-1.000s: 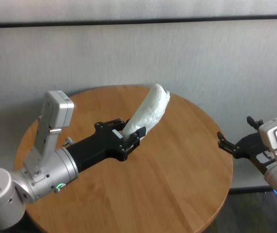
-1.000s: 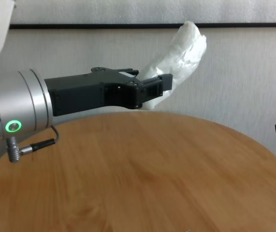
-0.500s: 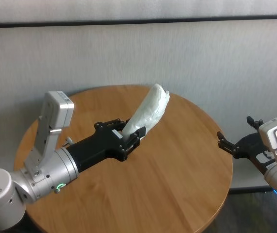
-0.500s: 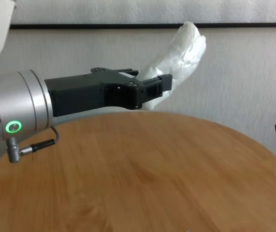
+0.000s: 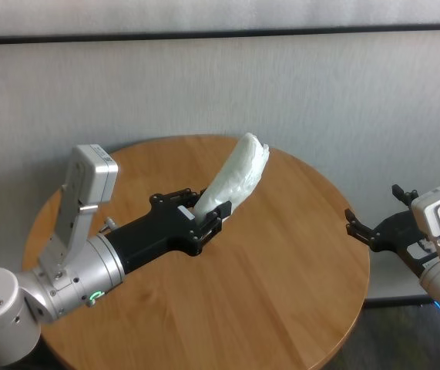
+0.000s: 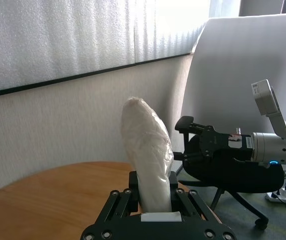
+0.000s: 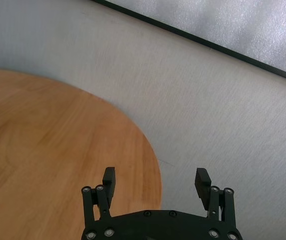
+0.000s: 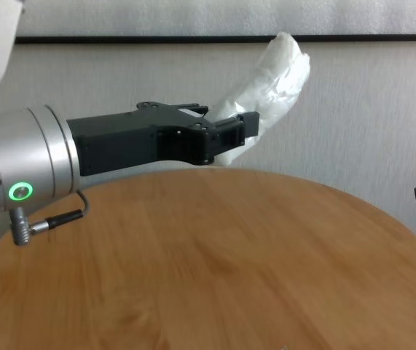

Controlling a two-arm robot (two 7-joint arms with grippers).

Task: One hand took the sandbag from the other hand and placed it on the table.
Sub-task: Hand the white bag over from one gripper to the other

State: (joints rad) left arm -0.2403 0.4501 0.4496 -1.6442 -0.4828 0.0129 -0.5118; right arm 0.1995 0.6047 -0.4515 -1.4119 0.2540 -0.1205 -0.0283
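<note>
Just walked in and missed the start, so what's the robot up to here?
The left pincer is shut on one end of a white sandbag, holding it up above the round wooden table with the free end angled upward. The right pincer is open and empty, off the table's right edge, facing the bag. The handover hasn't happened yet, and nothing lies on the table.

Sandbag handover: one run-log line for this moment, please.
left gripper: shut on sandbag, above table | right gripper: open, off table's right edge | handover: not yet
</note>
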